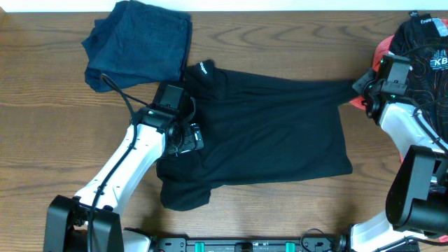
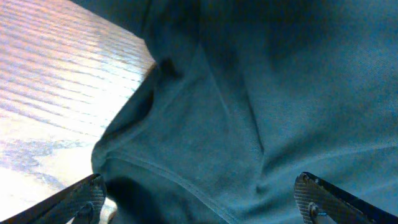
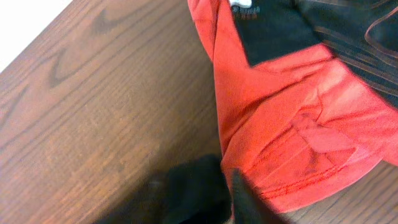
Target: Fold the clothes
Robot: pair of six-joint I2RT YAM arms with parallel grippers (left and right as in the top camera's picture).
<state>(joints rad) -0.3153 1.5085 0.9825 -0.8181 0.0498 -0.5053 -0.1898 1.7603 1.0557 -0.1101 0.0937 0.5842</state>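
Observation:
The plain black garment [image 1: 273,126] lies spread across the middle of the table, with a small white logo near its top left corner. My left gripper [image 1: 187,137] is low over its left part. In the left wrist view the fingers [image 2: 199,202] are wide open, with a hem of the fabric [image 2: 249,93] between them. My right gripper [image 1: 359,87] is at the garment's right corner, which is pulled taut towards it. In the right wrist view black cloth [image 3: 186,193] is bunched at the jaws [image 3: 233,208], which are opening around it.
A navy garment [image 1: 140,42] lies crumpled at the back left. A coral-pink garment [image 1: 381,50] [image 3: 280,124] and a black one with red lines [image 1: 423,42] [image 3: 348,31] are heaped at the right edge, right beside the right gripper. Bare wooden table [image 1: 42,126] shows at the left.

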